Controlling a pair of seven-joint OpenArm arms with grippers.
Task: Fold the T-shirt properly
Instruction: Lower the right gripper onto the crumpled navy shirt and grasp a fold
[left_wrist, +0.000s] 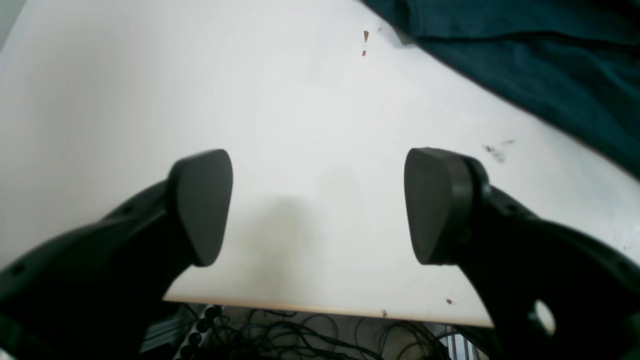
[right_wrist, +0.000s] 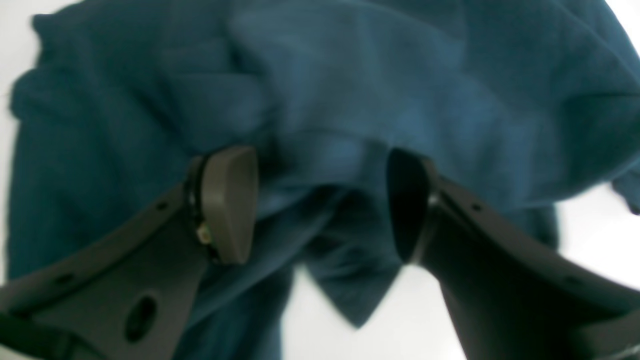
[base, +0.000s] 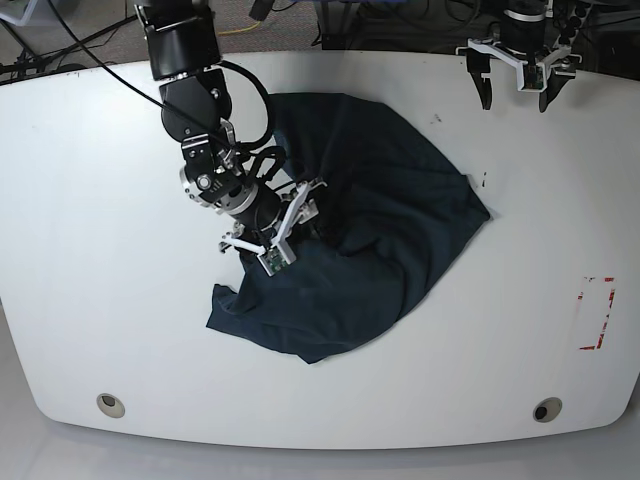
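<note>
We see the T-shirt (base: 360, 240) lying crumpled and unfolded in the middle of the white table (base: 90, 250). Our right gripper (base: 285, 228) sits low over its left part, fingers (right_wrist: 227, 202) spread apart with a bunched ridge of cloth between them; we cannot tell whether they touch it. Our left gripper (base: 515, 85) hangs over the far table edge, well apart from the shirt, fingers (left_wrist: 202, 205) spread wide, holding nothing.
</note>
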